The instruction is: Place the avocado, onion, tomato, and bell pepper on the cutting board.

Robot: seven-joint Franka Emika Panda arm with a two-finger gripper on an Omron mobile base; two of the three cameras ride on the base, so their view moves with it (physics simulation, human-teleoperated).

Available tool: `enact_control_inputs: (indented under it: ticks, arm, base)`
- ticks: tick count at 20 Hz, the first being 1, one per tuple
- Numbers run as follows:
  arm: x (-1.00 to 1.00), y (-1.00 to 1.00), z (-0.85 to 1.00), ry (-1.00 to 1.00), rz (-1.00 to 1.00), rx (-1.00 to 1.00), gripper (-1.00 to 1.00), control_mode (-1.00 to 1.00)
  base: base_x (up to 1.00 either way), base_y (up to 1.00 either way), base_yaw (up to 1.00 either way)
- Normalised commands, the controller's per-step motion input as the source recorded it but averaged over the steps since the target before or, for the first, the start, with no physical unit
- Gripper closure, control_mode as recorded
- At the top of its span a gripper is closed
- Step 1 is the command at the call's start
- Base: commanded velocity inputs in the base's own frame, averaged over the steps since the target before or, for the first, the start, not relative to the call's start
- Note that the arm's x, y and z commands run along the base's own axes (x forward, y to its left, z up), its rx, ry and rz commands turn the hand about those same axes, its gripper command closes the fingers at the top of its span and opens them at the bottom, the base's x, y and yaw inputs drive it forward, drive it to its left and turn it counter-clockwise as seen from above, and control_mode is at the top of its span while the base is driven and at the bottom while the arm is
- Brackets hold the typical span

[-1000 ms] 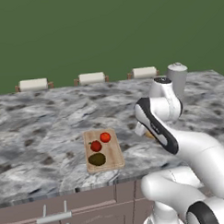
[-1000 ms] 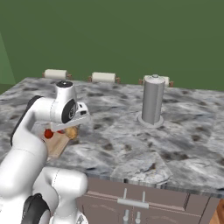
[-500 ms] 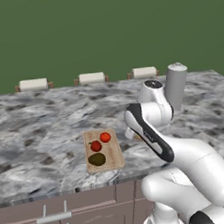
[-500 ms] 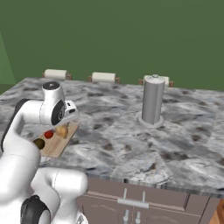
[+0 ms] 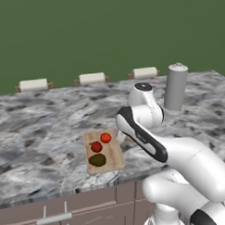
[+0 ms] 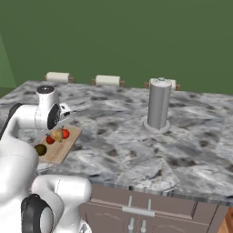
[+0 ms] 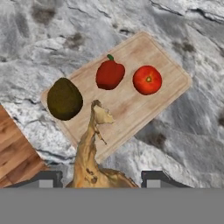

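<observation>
Hand view shows your claw [image 7: 99, 179] closed around the onion [image 7: 92, 155], its stem tip pointing over the cutting board [image 7: 164, 65] at the tabletop's [image 7: 192, 131] front edge. You hold it above the board's bare strip for lowering. Beyond sit the avocado [image 7: 64, 99], bell pepper [image 7: 109, 73] and tomato [image 7: 147, 80], already on the board.
</observation>
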Motion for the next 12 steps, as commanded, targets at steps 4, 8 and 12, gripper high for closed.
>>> enact_control_inputs:
  ticks: [4,8,12]
  arm:
    - [0.25,0.21,-0.03,0.0,0.07,0.0,1.0,-1.0]
    - [0.17,0.1,-0.17,0.0,0.05,0.0,1.0,-1.0]
    - [0.15,0.07,-0.19,0.0,0.04,0.0,1.0,-1.0]
  base:
    - [0.0,0.0,0.0]
    - [0.0,0.0,0.0]
    - [0.0,0.0,0.0]
